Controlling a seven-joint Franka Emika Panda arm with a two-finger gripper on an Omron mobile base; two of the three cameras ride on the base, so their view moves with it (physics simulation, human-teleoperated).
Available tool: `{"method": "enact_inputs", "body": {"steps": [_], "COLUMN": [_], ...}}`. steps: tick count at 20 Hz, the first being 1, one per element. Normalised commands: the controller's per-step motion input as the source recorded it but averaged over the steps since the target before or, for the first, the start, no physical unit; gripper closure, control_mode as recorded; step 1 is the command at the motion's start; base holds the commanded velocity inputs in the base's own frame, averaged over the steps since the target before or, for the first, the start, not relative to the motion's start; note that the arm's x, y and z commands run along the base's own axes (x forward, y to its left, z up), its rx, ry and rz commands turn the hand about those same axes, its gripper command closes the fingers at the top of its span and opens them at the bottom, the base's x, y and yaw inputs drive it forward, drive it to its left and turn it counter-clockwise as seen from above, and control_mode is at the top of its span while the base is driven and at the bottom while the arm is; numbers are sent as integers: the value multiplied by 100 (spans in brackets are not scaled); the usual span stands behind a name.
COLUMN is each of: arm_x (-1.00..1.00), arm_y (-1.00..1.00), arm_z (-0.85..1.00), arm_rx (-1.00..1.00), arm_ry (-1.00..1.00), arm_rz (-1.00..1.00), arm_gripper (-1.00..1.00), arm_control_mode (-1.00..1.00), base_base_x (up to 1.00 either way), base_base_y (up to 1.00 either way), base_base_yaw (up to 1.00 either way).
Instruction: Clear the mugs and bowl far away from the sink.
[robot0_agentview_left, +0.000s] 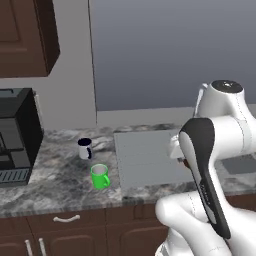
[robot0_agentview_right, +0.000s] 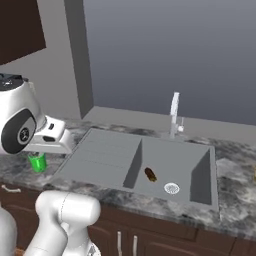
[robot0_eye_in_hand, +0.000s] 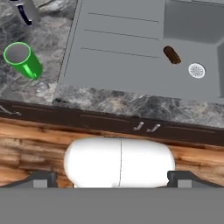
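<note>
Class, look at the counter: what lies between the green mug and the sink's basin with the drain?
The ridged draining board lies between the green mug and the basin, after a narrow strip of bare marbled counter; the hand view shows this best.

The white mug (robot0_eye_in_hand: 27, 9) is cut off at 11 o'clock in the hand view. The green mug (robot0_agentview_right: 37, 161) sits half hidden behind the arm at 9 o'clock in the right base view.

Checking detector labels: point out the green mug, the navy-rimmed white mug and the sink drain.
green mug (robot0_agentview_left: 100, 176), left base view, on its outer side wall.
white mug (robot0_agentview_left: 85, 148), left base view, on its white body.
sink drain (robot0_agentview_right: 171, 188), right base view, on the round silver grate.
</note>
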Motion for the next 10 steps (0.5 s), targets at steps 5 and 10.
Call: {"method": "enact_inputs", "body": {"steps": [5,10], "arm_x": [0,0], "arm_y": [0,0], "arm_z": [0,0], "arm_rx": [0,0], "arm_ry": [0,0], "arm_rz": [0,0], "arm_gripper": [-100,-100], "arm_control_mode": [100,100], "base_base_x": [0,0], "base_base_y": [52,23], "base_base_yaw": [23,30]}}
